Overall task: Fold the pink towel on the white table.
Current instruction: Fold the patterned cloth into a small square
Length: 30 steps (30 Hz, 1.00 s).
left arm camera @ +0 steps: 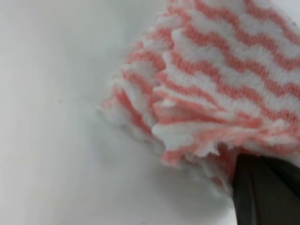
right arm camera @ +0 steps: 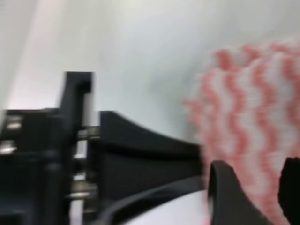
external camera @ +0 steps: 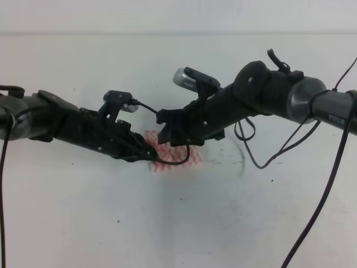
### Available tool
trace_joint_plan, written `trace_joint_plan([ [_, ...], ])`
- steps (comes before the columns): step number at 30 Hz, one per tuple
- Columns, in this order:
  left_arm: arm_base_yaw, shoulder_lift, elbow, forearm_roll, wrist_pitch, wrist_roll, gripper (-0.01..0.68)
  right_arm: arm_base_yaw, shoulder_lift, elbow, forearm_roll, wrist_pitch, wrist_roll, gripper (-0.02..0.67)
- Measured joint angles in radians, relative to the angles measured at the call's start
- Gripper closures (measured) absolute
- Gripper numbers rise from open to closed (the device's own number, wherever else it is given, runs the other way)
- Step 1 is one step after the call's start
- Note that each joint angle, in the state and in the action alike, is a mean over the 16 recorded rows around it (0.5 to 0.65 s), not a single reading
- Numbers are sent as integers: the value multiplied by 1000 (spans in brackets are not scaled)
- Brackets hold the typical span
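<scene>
The pink towel (external camera: 177, 158) is lying bunched on the white tabletop (external camera: 167, 223) between both tools. It looks soft, light and floppy; edges suit gripping. The left tool (external camera: 146, 153) is pinching its corner; the right tool's (external camera: 166, 135) state I cannot tell.

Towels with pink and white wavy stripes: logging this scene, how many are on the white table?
1. The pink-and-white wavy-striped cloth towel lies bunched mid-table on the plain white table, between the left gripper and right gripper. The arms cover part of it; more could be hidden.
</scene>
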<state>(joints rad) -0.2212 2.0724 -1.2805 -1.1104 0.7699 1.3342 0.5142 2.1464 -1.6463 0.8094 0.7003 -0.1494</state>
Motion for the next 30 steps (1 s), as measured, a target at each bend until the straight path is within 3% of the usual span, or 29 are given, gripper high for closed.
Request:
trace_joint_plan([
  [18,0,-1,-10,-44,8,-2,675,-15,1,0,-80,79,-5,625],
  [30,0,2,-38,-54,-1,-14,675,15,-2,-1,-77,74,-5,642],
])
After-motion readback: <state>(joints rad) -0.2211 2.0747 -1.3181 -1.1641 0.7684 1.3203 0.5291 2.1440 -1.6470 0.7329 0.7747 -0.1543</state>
